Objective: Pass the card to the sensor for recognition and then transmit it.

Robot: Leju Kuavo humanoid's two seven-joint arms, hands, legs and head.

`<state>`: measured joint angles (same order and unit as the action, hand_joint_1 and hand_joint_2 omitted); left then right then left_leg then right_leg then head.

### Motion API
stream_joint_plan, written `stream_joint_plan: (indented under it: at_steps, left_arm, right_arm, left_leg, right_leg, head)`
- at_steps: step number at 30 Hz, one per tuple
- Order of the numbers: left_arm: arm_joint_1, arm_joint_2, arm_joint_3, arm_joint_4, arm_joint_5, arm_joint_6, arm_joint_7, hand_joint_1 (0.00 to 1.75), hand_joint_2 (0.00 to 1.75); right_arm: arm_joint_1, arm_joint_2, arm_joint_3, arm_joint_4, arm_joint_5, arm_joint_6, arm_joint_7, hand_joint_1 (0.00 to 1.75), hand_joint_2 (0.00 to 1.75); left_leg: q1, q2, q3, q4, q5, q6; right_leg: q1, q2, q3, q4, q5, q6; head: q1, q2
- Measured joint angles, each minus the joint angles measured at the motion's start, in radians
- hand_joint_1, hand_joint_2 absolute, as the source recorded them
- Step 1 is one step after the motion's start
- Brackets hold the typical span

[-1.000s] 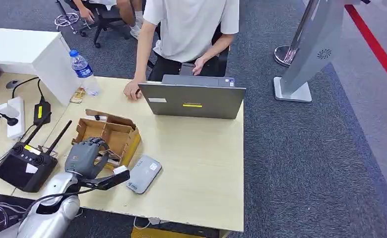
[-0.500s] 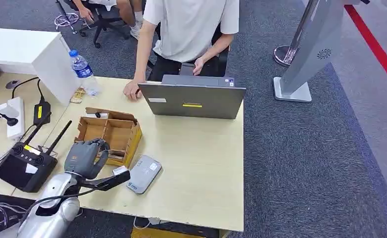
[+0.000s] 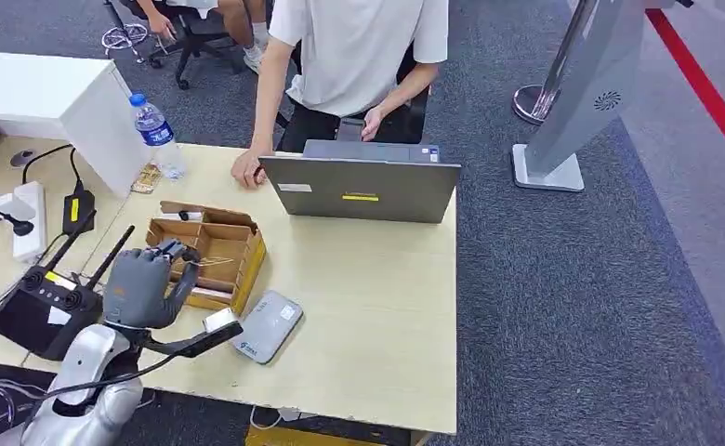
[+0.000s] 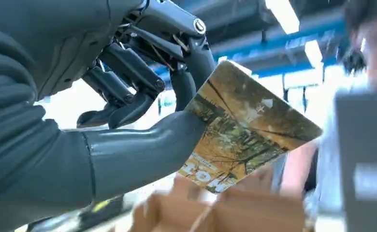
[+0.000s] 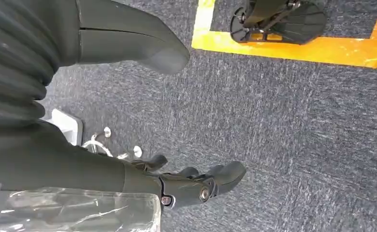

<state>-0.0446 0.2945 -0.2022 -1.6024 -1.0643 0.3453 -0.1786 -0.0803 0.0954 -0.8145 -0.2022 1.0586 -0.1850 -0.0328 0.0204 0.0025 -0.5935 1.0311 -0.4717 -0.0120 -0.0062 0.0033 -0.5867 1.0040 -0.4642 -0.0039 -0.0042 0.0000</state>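
- Looking down from the head view, you see the left hand (image 3: 138,286) raised above the near left part of the table (image 3: 368,307), at the near edge of the cardboard box (image 3: 212,253), its silver arm coming up from the bottom left corner.
- Your left wrist view shows the card (image 4: 244,126), printed with an autumn forest scene, pinched between the thick grey thumb and the darker fingers (image 4: 128,77); much of the card sticks out past the thumb, tilted.
- You find the right hand (image 5: 196,186) in its own wrist view hanging over grey carpet, fingers loosely apart and holding nothing.
- The cardboard box is split into compartments; you can make out thin pale items in the one nearest the hand, too small to identify.
- The sensor (image 3: 266,326), a flat grey pad, lies on the table just to the right of the left hand and in front of the box's near right corner, close to the table's near edge.
- To the left of the hand you have a black controller (image 3: 41,307) with antennas, near the box.
- Farther back a laptop (image 3: 363,186) sits at the far edge, with a person (image 3: 349,56) seated behind it, one hand resting on the table.
- A water bottle (image 3: 159,135) stands at the far left corner.
- You have open tabletop to the right of the sensor, up to the right edge.
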Motion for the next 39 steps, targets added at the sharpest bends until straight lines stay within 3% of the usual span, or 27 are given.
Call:
stream_joint_plan:
  at_steps: [3, 7, 11, 15, 19, 23, 24, 28, 39]
  left_arm:
    - [-0.055, 0.008, 0.0, -0.093, 0.024, 0.012, 0.0, 1.75, 1.75]
    - [-0.231, 0.008, 0.0, -0.107, -0.02, 0.009, 0.045, 1.75, 1.75]
    - [-0.479, 0.001, 0.0, 0.027, -0.087, 0.01, 0.082, 1.75, 1.75]
    - [-0.658, -0.028, -0.001, 0.216, -0.108, 0.011, 0.105, 1.75, 1.75]
    - [-0.792, -0.058, -0.002, 0.39, -0.124, 0.025, 0.126, 1.75, 1.75]
    - [-0.856, -0.074, -0.002, 0.518, -0.126, 0.036, 0.134, 1.75, 1.75]
    - [-0.865, -0.077, -0.003, 0.541, -0.122, 0.041, 0.134, 0.0, 1.75]
    - [-0.873, -0.082, -0.002, 0.593, -0.094, 0.043, 0.129, 0.0, 1.75]
    - [-0.873, -0.081, -0.002, 0.62, -0.076, 0.05, 0.125, 0.0, 1.75]
  right_arm:
    - [0.002, 0.0, -0.002, 0.0, 0.011, 0.0, -0.001, 0.0, 1.75]
    - [-0.005, 0.002, -0.002, 0.0, 0.045, 0.007, 0.011, 0.0, 1.75]
    - [-0.025, 0.008, 0.002, -0.002, 0.081, 0.021, 0.036, 0.0, 1.75]
    - [-0.039, 0.013, 0.01, -0.003, 0.103, 0.031, 0.053, 0.0, 1.75]
    - [-0.051, 0.016, 0.017, -0.005, 0.108, 0.035, 0.06, 0.0, 1.75]
    - [-0.054, 0.019, 0.021, -0.005, 0.107, 0.035, 0.061, 0.0, 1.75]
    - [-0.054, 0.019, 0.023, -0.005, 0.108, 0.035, 0.061, 0.0, 1.75]
    - [-0.054, 0.019, 0.026, -0.005, 0.106, 0.035, 0.061, 0.0, 1.75]
    - [-0.052, 0.019, 0.026, -0.005, 0.105, 0.031, 0.061, 0.0, 1.75]
  left_leg:
    - [0.0, -0.002, -0.001, 0.0, 0.001, 0.001]
    - [0.0, -0.004, -0.001, 0.0, 0.004, 0.0]
    - [0.0, -0.004, -0.002, 0.0, 0.008, 0.0]
    - [0.0, -0.002, -0.002, 0.0, 0.011, 0.0]
    - [0.0, -0.002, -0.003, 0.001, 0.011, 0.0]
    - [0.0, -0.001, -0.003, 0.001, 0.011, 0.0]
    - [0.0, -0.001, -0.003, 0.0, 0.011, 0.0]
    - [0.0, -0.001, -0.004, 0.0, 0.011, 0.0]
    - [0.0, -0.001, -0.005, 0.0, 0.011, 0.0]
  right_leg:
    - [0.0, -0.003, 0.0, 0.0, 0.0, 0.0]
    - [0.0, -0.005, -0.001, 0.0, 0.003, -0.001]
    - [0.0, -0.004, -0.002, 0.0, 0.008, -0.003]
    - [0.0, -0.002, -0.003, 0.0, 0.01, -0.001]
    - [0.0, -0.001, -0.003, 0.0, 0.011, -0.001]
    - [0.0, 0.0, -0.004, 0.0, 0.011, -0.001]
    - [0.0, 0.0, -0.004, 0.0, 0.011, -0.001]
    - [0.0, 0.0, -0.005, 0.0, 0.011, -0.001]
    - [0.0, 0.0, -0.006, 0.0, 0.011, -0.001]
  head:
    - [0.0, 0.0]
    - [0.0, 0.0]
    - [0.0, 0.0]
    - [0.001, 0.0]
    - [0.002, 0.0]
    - [0.002, 0.0]
    - [0.001, 0.0]
    - [0.001, 0.0]
    - [0.001, 0.0]
